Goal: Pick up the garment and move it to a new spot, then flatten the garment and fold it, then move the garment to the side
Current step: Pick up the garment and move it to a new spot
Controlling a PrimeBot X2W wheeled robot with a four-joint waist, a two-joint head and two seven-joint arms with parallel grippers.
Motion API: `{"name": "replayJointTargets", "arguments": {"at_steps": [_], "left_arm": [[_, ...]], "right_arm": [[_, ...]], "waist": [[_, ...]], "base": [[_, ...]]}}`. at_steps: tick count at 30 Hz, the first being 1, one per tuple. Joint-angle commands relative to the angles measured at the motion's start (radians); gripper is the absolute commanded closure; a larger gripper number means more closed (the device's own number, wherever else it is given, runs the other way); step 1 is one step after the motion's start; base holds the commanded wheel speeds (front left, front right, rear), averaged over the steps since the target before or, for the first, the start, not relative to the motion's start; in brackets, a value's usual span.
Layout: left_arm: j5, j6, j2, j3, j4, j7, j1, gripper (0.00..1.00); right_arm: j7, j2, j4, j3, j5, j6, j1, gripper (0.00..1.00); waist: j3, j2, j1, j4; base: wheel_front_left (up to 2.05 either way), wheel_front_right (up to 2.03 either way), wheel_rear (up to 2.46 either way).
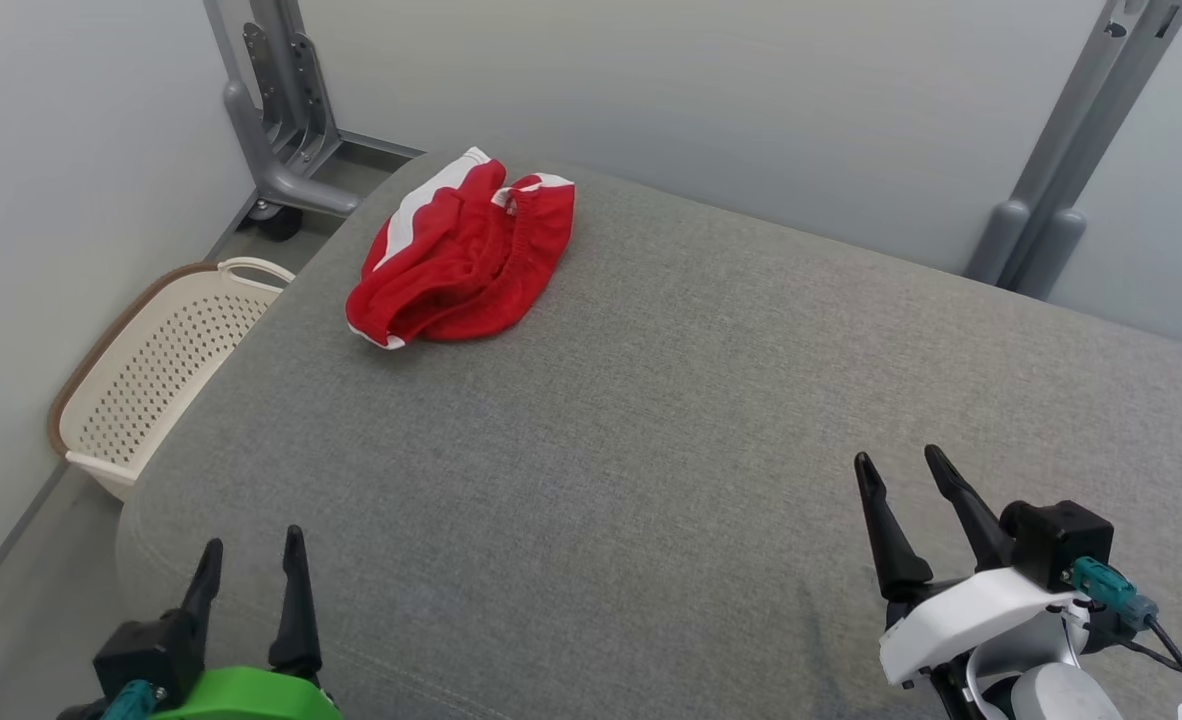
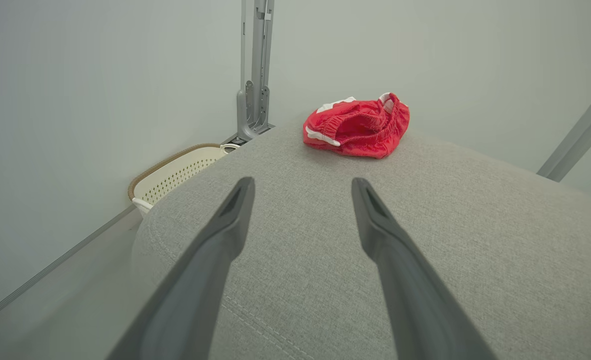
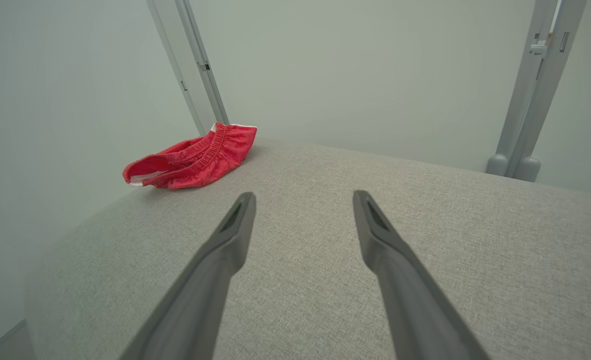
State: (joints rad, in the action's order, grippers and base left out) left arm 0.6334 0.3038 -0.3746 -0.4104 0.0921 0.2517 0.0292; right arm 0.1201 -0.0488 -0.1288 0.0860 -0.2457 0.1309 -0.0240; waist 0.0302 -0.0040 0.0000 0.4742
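Observation:
The garment (image 1: pixel 461 255) is a pair of red shorts with white side stripes, lying crumpled at the far left of a grey upholstered surface (image 1: pixel 671 420). It also lies ahead in the left wrist view, garment (image 2: pixel 358 127), and up to the left in the right wrist view, garment (image 3: pixel 193 157). My left gripper (image 1: pixel 251 555) stands open at the near left edge, well short of the shorts. My right gripper (image 1: pixel 901 465) stands open at the near right, far from them. Nothing sits between either pair of fingers, as both the left gripper (image 2: pixel 303 182) and the right gripper (image 3: pixel 303 196) show.
A cream perforated laundry basket (image 1: pixel 151 370) with a brown rim stands on the floor beside the surface's left edge. Grey metal stand legs (image 1: pixel 281 130) rise at the back left, and another stand (image 1: pixel 1061 200) at the back right. Pale walls close off the left and back.

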Motion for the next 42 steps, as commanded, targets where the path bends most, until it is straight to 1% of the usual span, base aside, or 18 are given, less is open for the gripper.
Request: {"name": "replayJointTargets", "arguments": {"at_steps": [1,5,8,13,14,18,24,30,35,38,42], "left_arm": [[0.001,0.004,-0.018,0.01,-0.009,-0.002,-0.012,0.0],[-0.023,-0.01,-0.068,0.022,-0.021,-0.028,-0.081,0.0],[-0.046,-0.028,-0.111,0.025,-0.022,-0.064,-0.163,0.0],[-0.066,-0.083,-0.172,0.019,0.013,-0.144,-0.334,0.0],[-0.066,-0.083,-0.172,0.019,0.013,-0.144,-0.334,0.0],[-0.064,-0.136,-0.204,0.022,0.085,-0.197,-0.473,0.0],[-0.05,-0.198,-0.211,0.02,0.227,-0.24,-0.628,0.0],[-0.051,-0.245,-0.184,0.0,0.366,-0.231,-0.71,0.0],[-0.039,-0.282,-0.155,-0.023,0.475,-0.223,-0.733,0.0],[-0.036,-0.293,-0.14,-0.03,0.541,-0.216,-0.744,0.0],[-0.055,-0.282,-0.132,-0.043,0.629,-0.205,-0.764,0.0]], "right_arm": [[-0.003,-0.004,0.005,-0.005,0.006,0.0,0.005,0.0],[-0.011,-0.004,0.018,-0.014,0.017,0.0,0.0,0.0],[-0.019,-0.004,0.028,-0.02,0.026,0.0,-0.007,0.0],[-0.033,-0.004,0.056,-0.027,0.046,0.0,-0.033,0.0],[-0.033,-0.004,0.056,-0.027,0.046,0.0,-0.033,0.0],[-0.048,-0.004,0.091,-0.036,0.068,0.0,-0.064,0.0],[-0.078,-0.004,0.157,-0.058,0.121,0.0,-0.137,0.0],[-0.112,-0.004,0.222,-0.075,0.167,0.0,-0.216,0.0],[-0.13,-0.004,0.262,-0.081,0.184,0.0,-0.252,0.0],[-0.143,-0.004,0.281,-0.079,0.197,0.0,-0.259,0.0],[-0.153,-0.004,0.302,-0.085,0.208,0.0,-0.266,0.0]], "waist": [[-0.009,0.004,0.0,-0.017],[-0.025,0.004,0.0,-0.049],[-0.044,0.004,0.0,-0.076],[-0.097,0.004,0.0,-0.129],[-0.097,0.004,0.0,-0.129],[-0.159,0.004,0.0,-0.175],[-0.277,0.004,0.0,-0.234],[-0.383,0.004,0.0,-0.268],[-0.437,0.004,0.0,-0.279],[-0.457,0.004,0.0,-0.283],[-0.474,0.004,0.0,-0.287]], "base": [[0.0,0.0,0.0],[0.0,0.0,0.0],[0.0,0.0,0.0],[0.0,0.0,0.0],[0.0,0.0,0.0],[0.0,0.0,0.0],[0.0,0.0,0.0],[0.0,0.0,0.0],[0.0,0.0,0.0],[0.0,0.0,0.0],[0.0,0.0,0.0]]}}
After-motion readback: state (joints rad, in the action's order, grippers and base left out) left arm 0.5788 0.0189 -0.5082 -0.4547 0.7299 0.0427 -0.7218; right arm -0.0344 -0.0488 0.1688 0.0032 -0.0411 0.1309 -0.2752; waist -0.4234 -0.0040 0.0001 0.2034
